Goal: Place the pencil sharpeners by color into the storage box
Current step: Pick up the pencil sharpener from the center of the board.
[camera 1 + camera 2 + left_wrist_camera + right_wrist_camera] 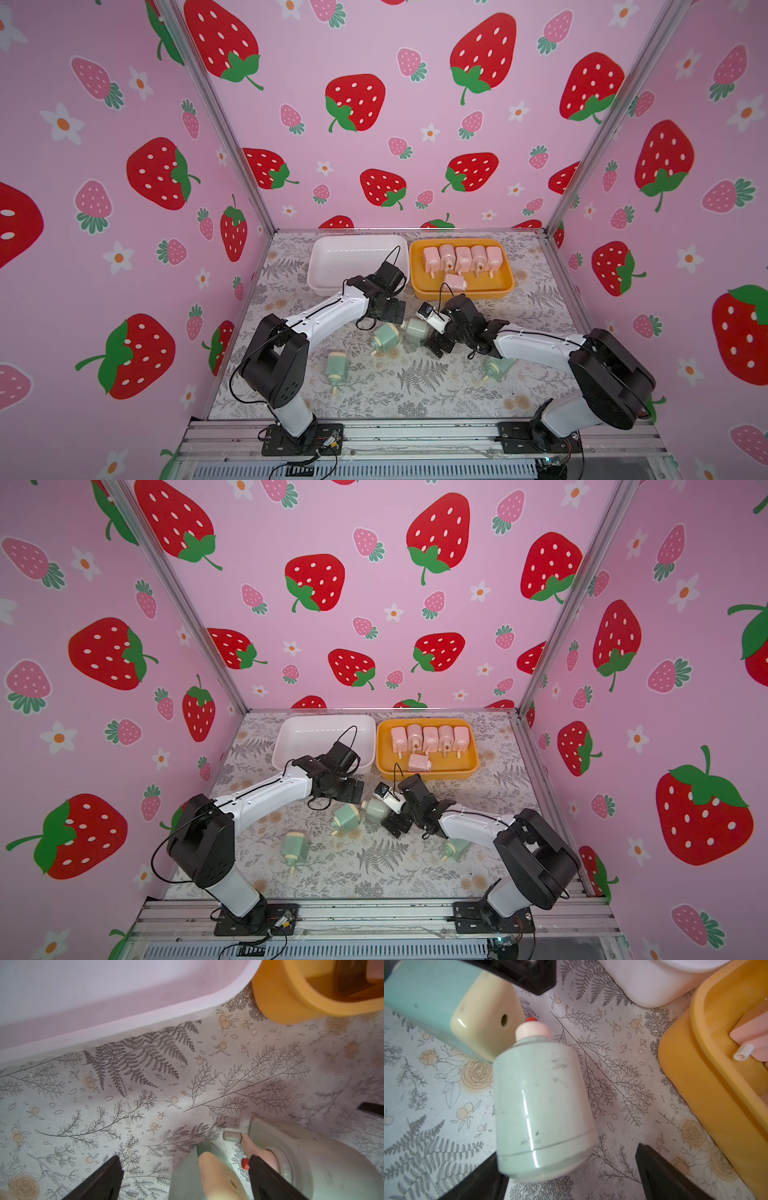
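Sharpener (542,1095), mint, between splayed right hand (568,1150) — low

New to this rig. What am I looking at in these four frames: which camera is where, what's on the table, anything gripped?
Two robot arms are bolted at the near edge of a floral table, each ending in a two-finger gripper. The two wide pictures come from one stereo camera overhead, seeing the whole scene. The two close-ups come from cameras on the wrists, looking out between the jaws. At the back sit a white tray, which looks empty, and a yellow tray holding six pink sharpeners. Four green sharpeners lie loose on the table. Nothing is held: the left gripper is open, and the right gripper is open with one green sharpener between its jaws.
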{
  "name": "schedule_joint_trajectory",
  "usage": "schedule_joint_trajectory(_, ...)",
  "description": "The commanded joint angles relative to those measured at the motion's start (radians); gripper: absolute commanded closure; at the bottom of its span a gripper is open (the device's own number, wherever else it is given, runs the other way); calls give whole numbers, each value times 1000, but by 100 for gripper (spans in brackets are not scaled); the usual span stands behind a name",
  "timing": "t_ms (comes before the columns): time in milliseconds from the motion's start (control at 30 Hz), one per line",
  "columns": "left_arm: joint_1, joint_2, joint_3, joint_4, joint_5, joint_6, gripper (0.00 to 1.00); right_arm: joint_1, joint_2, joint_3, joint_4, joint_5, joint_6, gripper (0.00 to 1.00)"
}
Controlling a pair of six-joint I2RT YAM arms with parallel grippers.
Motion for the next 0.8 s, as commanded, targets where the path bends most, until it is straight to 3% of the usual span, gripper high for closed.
schedule_joint_trajectory(0,0,26,55,-26,-19,26,1,-8,2,38,0,20,0,3)
schedule_joint_trajectory(200,1,43,74,-29,-62,39,0,-13,-9,41,-9,49,29,4)
schedule_joint_trajectory(767,-38,45,98,-44,-23,107,0,-19,-52,74,-77,363,47,4)
